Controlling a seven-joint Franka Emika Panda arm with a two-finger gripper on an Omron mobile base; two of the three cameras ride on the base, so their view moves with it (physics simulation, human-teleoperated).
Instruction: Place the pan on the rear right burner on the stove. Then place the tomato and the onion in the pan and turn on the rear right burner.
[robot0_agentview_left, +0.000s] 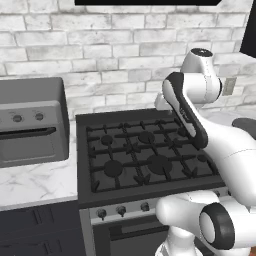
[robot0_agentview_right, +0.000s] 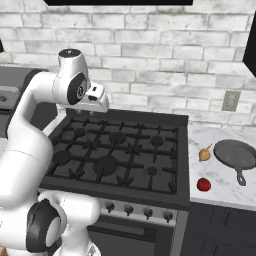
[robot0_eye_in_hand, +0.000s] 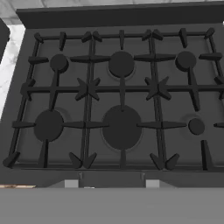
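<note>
The grey pan (robot0_agentview_right: 235, 154) lies on the marble counter right of the black stove (robot0_agentview_right: 150, 118), its thin handle pointing toward the front. The tan onion (robot0_agentview_right: 204, 154) sits just left of the pan, and the red tomato (robot0_agentview_right: 203, 184) rests nearer the counter's front edge. The rear right burner (robot0_agentview_right: 157, 141) (robot0_eye_in_hand: 186, 60) is bare under its grate. My gripper (robot0_agentview_right: 87, 113) (robot0_eye_in_hand: 112, 183) hovers over the stove's front middle part, far from the pan, pointing down. Its fingertips stand apart with nothing between them.
A grey countertop oven (robot0_agentview_left: 30, 125) stands on the marble counter (robot0_agentview_left: 35, 182) left of the stove. Round knobs (robot0_agentview_right: 128, 209) line the silver front panel. A wall outlet (robot0_agentview_right: 230, 101) sits on the brick wall above the right counter.
</note>
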